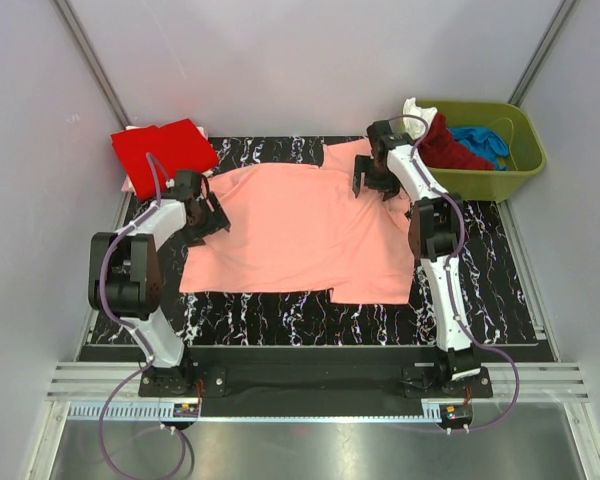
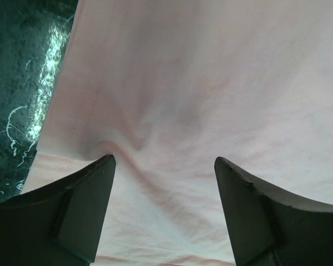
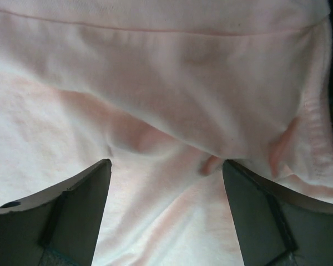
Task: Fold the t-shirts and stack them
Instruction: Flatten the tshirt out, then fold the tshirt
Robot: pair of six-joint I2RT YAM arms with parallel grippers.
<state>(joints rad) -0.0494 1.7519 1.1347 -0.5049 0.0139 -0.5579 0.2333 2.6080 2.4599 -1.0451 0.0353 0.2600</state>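
Note:
A salmon-pink t-shirt point(image 1: 300, 228) lies spread flat on the black marbled table. My left gripper point(image 1: 208, 213) is at its left edge, open, its fingers pressed down on the cloth point(image 2: 211, 83) either side of a small pucker. My right gripper point(image 1: 375, 180) is at the shirt's far right part near a sleeve, open, fingers resting on wrinkled cloth point(image 3: 155, 83) by a hemmed edge. A folded bright red t-shirt point(image 1: 163, 150) lies at the far left corner. A dark red shirt point(image 1: 448, 148), a blue one point(image 1: 483, 142) and a white one point(image 1: 417, 110) sit in the tub.
An olive-green plastic tub point(image 1: 510, 165) stands at the far right. Bare marbled tabletop point(image 1: 310, 310) shows in front of the shirt and at its left in the left wrist view point(image 2: 16, 83). Grey walls close in on both sides.

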